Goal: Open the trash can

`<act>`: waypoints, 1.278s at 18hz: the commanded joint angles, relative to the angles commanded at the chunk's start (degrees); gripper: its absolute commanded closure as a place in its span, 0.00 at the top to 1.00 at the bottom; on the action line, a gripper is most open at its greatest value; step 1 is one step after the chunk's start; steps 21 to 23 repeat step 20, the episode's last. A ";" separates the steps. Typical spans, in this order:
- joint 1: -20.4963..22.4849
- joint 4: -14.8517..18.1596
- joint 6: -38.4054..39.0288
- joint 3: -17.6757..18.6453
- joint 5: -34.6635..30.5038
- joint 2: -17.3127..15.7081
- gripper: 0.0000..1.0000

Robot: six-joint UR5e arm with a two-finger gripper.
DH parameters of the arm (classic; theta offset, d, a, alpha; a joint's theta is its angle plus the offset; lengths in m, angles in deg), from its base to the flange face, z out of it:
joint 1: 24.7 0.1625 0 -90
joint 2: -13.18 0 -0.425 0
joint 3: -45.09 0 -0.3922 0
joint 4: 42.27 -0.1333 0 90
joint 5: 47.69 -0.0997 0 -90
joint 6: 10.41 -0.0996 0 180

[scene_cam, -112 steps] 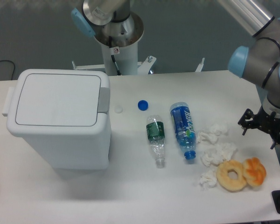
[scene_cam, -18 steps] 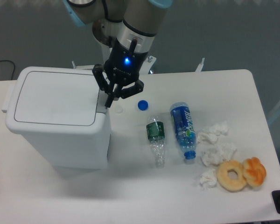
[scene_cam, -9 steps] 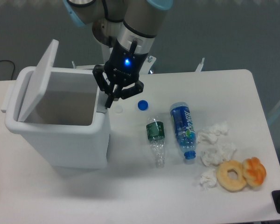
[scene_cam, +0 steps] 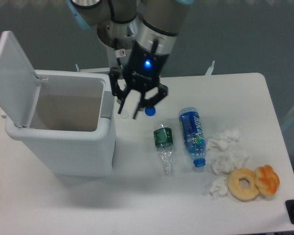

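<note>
Bin (scene_cam: 63,152): white, left part of the worktop (scene_cam: 152,205). Lid (scene_cam: 12,78) stands swung up on the far-left hinge, so I read the opening as done; the inside shows nothing I can make out. Grey tab (scene_cam: 107,104) sits on the right rim, the side facing my arm, which I judge is why the tool is placed there.

End effector (scene_cam: 129,108): just right of the tab, apart from it, fingers spread and holding nothing. Blue light lit on the wrist. A small red-and-white sticker on the arm base; too small to read.

Blue cap (scene_cam: 149,110): on the worktop, partly behind the fingers.

Green bottle (scene_cam: 163,148): clear, lying down, neck toward me; label print not legible.

Blue bottle (scene_cam: 192,136): lying beside it, neck toward me; white lettering on the label, which I cannot read.

Tissues (scene_cam: 227,152): crumpled wads, right of the bottles.

Doughnut (scene_cam: 243,184) and an orange pastry (scene_cam: 267,179): touching, near right corner. I judge all this loose stuff is laid out as waste for the bin.
</note>
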State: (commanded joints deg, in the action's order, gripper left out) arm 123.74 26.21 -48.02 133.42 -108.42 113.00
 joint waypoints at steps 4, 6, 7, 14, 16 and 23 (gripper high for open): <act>2.64 -4.65 -3.86 -0.35 -6.66 6.41 1.00; 3.61 -7.38 -6.84 -0.35 -11.58 9.67 1.00; 3.61 -8.26 -9.21 -0.35 -14.04 10.64 1.00; 5.19 -8.45 -32.50 -3.69 -25.48 17.15 1.00; 6.24 -8.53 -35.85 -5.27 -26.72 18.99 1.00; 7.04 -10.02 -39.46 -7.12 -29.79 21.28 1.00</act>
